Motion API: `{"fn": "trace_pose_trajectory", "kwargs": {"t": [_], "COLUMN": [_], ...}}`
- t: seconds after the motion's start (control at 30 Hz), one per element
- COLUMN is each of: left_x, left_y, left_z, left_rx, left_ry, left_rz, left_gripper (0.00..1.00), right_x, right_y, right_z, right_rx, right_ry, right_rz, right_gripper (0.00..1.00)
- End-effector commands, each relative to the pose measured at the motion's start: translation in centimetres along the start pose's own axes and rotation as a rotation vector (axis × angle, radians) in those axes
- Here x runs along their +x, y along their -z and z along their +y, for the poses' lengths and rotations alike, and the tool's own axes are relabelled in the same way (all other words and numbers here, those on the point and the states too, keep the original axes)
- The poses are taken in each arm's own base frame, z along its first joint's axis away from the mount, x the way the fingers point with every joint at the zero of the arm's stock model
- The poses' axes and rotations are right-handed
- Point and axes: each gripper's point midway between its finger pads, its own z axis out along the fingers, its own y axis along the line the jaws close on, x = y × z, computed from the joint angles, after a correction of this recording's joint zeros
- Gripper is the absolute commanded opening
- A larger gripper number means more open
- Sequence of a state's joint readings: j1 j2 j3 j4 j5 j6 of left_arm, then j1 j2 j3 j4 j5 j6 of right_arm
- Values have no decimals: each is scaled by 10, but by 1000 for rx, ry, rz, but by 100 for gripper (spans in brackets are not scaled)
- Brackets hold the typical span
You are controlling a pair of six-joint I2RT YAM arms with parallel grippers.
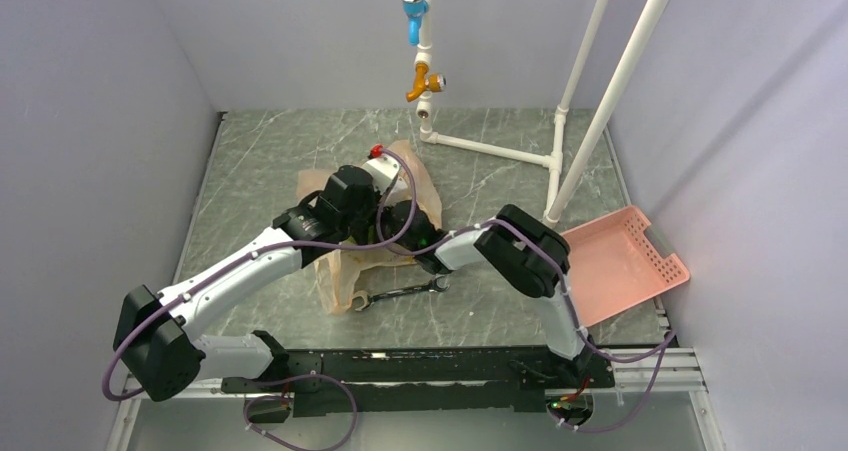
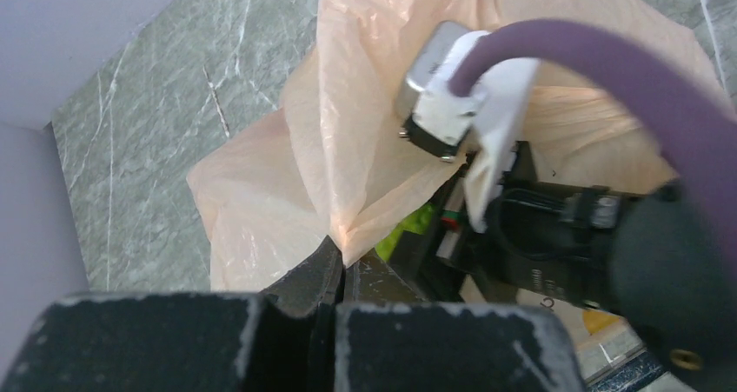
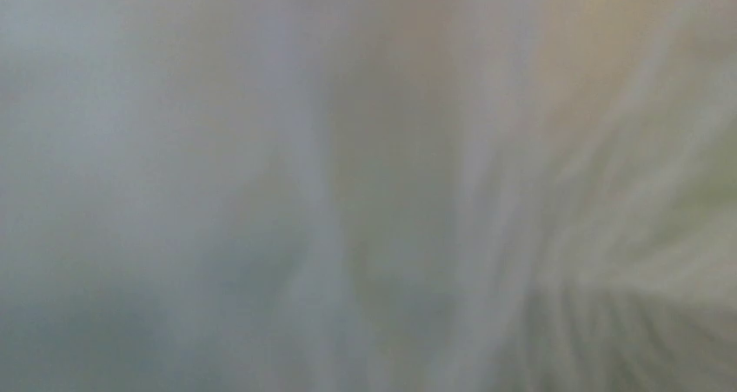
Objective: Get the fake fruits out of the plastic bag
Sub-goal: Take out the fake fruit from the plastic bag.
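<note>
1. From above, the plastic bag [image 1: 340,276] lies crumpled near the middle of the desk [image 1: 270,161]. The left arm [image 1: 240,271] and the right arm [image 1: 530,251] both reach over it and meet at its mouth, covering much of it. A wrench [image 1: 400,293] lies on the desk just in front of the bag. A pink basket [image 1: 620,261] sits tilted at the desk's right edge, well apart from the bag. A white pipe frame [image 1: 590,101] stands at the back.
2. In the left wrist view, the left pincer [image 2: 339,275] is closed tight, with a fold of the bag's film pinched between its tips. Beyond it, the right arm's wrist pushes into the bag's mouth. The right pincer is hidden by that wrist and the film, so whether it stands wide or narrow cannot be told. A yellow-green fruit [image 2: 415,222] shows inside the bag, just beside the wrist.
3. The right wrist view is filled with blurred pale film, peach-tinted at the upper right and greenish at the right edge. No fingers can be made out.
</note>
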State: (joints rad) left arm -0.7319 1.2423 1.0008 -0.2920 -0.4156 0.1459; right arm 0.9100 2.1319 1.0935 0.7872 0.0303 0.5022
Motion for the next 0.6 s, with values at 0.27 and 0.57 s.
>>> {"fn": "trace_pose_trajectory", "kwargs": {"t": [0.27,0.57], "left_x": [-7,-8], "left_y": [-2,-1], "left_z": [7,7], "left_rx": [-19,-16], "left_ry": [9,11], "left_rz": [-36,-38], "left_gripper": [0,0], "right_x": [-33,-45], "right_y": [84,153], "right_z": [47,65], "right_rx": [-191,-262], "right_ry": [-20,16], "right_rz": [-5,15], "right_gripper": [5,0]}}
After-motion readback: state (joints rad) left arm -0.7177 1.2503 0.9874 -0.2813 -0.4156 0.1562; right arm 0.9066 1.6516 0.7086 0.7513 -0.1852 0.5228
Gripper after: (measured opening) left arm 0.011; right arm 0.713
